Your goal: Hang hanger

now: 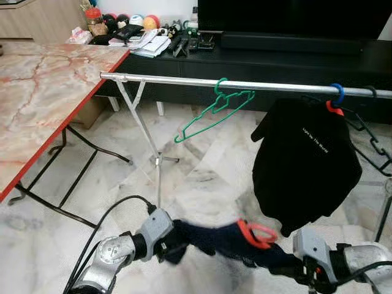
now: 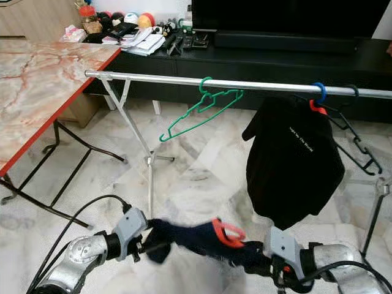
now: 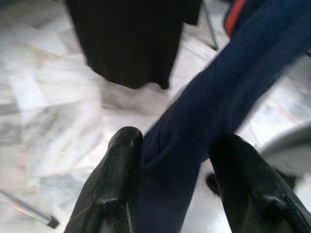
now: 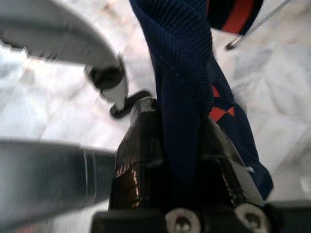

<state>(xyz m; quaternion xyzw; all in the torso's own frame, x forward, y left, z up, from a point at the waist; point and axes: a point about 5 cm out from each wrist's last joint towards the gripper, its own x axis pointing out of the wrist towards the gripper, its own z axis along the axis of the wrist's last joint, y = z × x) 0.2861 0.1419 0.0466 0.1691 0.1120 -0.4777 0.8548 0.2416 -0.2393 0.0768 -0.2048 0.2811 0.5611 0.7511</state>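
A navy garment point(image 1: 211, 239) with a red collar point(image 1: 257, 234) is stretched between my two grippers, low in front of me and well below the silver clothes rail point(image 1: 184, 81). My left gripper point(image 1: 168, 246) is shut on one end of the cloth; in the left wrist view the navy fabric point(image 3: 214, 111) runs between its black fingers point(image 3: 119, 170). My right gripper point(image 1: 288, 260) is shut on the other end, the fabric point(image 4: 182, 58) pinched between its pads. The red collar is between the two grippers.
On the rail hang an empty green hanger point(image 1: 214, 113), a black shirt point(image 1: 303, 165) and black hangers point(image 1: 373, 138) at the far right. A marble-top folding table point(image 1: 43, 92) stands to the left. A black TV console point(image 1: 275, 61) lies behind the rail.
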